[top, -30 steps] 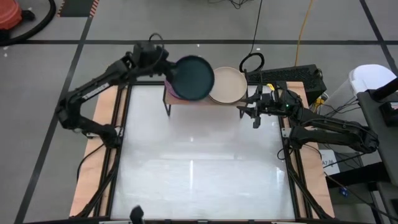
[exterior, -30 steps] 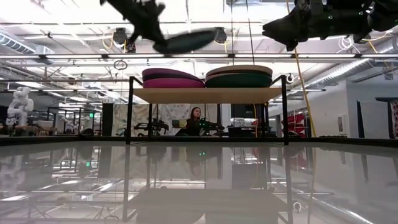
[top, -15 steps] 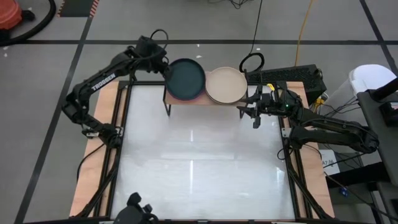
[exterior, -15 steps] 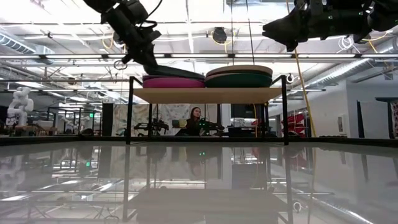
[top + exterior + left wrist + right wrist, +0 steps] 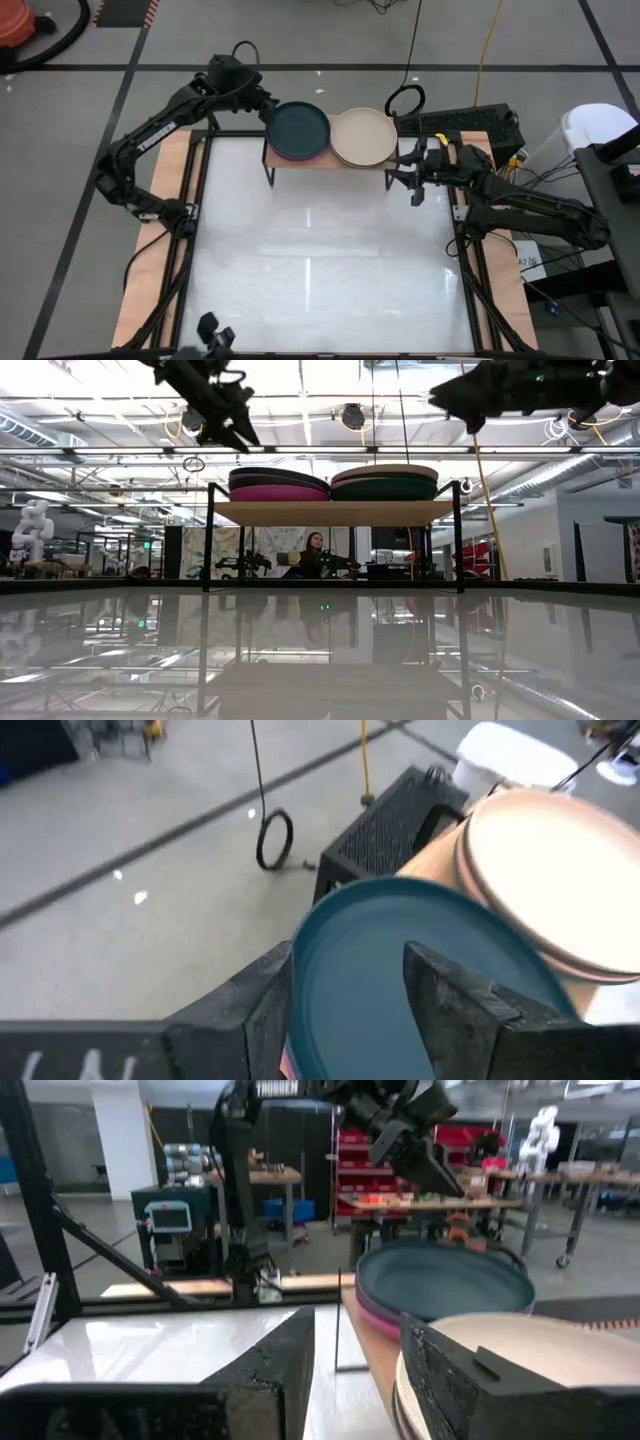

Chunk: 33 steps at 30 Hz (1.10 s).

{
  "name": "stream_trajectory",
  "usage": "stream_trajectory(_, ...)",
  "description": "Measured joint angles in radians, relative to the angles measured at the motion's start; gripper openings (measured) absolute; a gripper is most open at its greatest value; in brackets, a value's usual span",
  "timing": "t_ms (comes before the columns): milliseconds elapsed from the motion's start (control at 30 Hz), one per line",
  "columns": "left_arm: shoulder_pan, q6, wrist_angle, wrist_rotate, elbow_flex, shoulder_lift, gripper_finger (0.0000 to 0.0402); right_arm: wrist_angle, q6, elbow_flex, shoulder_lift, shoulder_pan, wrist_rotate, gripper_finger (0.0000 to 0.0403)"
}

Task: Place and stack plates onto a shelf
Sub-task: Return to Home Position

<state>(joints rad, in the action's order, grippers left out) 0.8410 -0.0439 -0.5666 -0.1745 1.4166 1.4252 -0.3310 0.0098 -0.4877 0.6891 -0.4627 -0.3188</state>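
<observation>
Claw (image 5: 262, 106), left, hovers open, seemingly beside teal plate (image 5: 298, 130).

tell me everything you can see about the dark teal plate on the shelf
The dark teal plate is round and shallow, with a plain matte face and a low raised rim. It lies flat, face up, on top of the left stack on the shelf. Only a sliver of the purple plate shows from under it. The beige plate tops the neighbouring stack close beside it. Nothing lies on it. The left gripper hangs open just above its outer edge, not touching.
</observation>
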Motion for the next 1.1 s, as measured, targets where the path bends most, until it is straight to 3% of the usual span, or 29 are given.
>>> stream_trajectory(233, -0.071, 0.062, 0.000, 0.002, 0.000, -0.171, 0.0188, 0.065, -0.058, 0.000, -0.156, 0.000, 0.001, 0.0130)
stream_trajectory(467, -0.287, 0.102, 0.085, 0.113, -0.082, -0.345, 0.0129, 0.279, -0.049, -0.023, -0.324, -0.016, 0.042, 0.0130)
stream_trajectory(700, -0.486, 0.087, 0.331, 0.187, -0.359, -0.537, 0.0095, 0.516, -0.043, -0.046, -0.457, -0.016, 0.166, 0.0116)
stream_trajectory(1000, -0.662, 0.029, 0.573, 0.288, -0.729, -0.730, 0.0092, 0.672, 0.016, -0.046, -0.629, -0.015, 0.192, 0.0014)
stream_trajectory(1100, -0.707, 0.019, 0.654, 0.325, -0.838, -0.779, 0.0092, 0.691, 0.033, -0.033, -0.670, -0.015, 0.192, 0.0005)
